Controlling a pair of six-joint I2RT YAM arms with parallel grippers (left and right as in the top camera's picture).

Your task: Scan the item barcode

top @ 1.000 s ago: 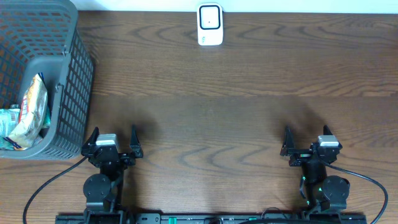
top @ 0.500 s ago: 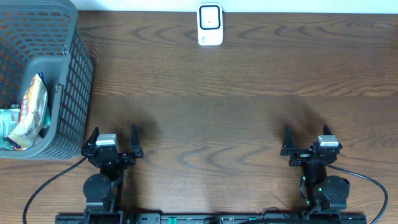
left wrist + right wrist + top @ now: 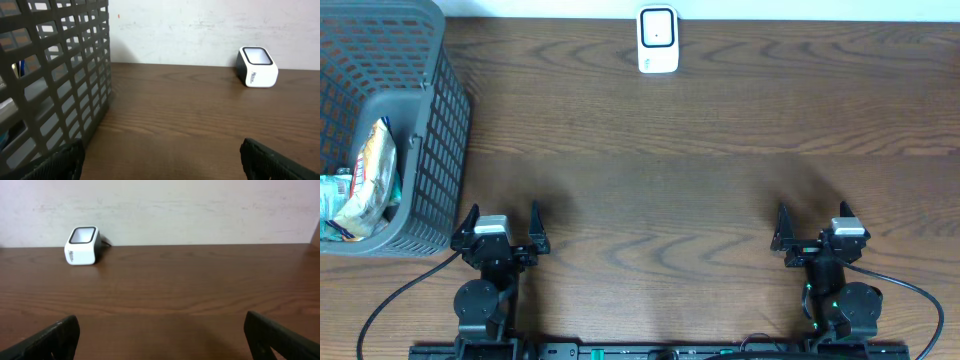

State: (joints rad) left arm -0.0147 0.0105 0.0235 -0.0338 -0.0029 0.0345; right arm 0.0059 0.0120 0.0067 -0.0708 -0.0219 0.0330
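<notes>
Inside basket [image 3: 445, 150], snack packet [image 3: 365, 180], left of left gripper [image 3: 503, 210]

**Dark Wood, Grey Mesh, One White Box**

The surface [image 3: 700, 150] is dark brown wood, its grain running in wavy, looping streaks of deeper brown. The left pincer [image 3: 503, 210] and right pincer [image 3: 812, 213] are black, each carrying a pale silver-grey block. A black cable [image 3: 400, 295] trails behind the left one. Far ahead, between the two pincers, the scanner [image 3: 658, 40] is glossy white with a dark-framed window. Outward of the left pincer, the basket [image 3: 445, 130] is charcoal grey, patterned as a grid of square holes. The packet [image 3: 368, 178] inside is pale yellow and tan, with something teal-green beside it. The wall [image 3: 200, 210] is off-white, faintly smudged.
</notes>
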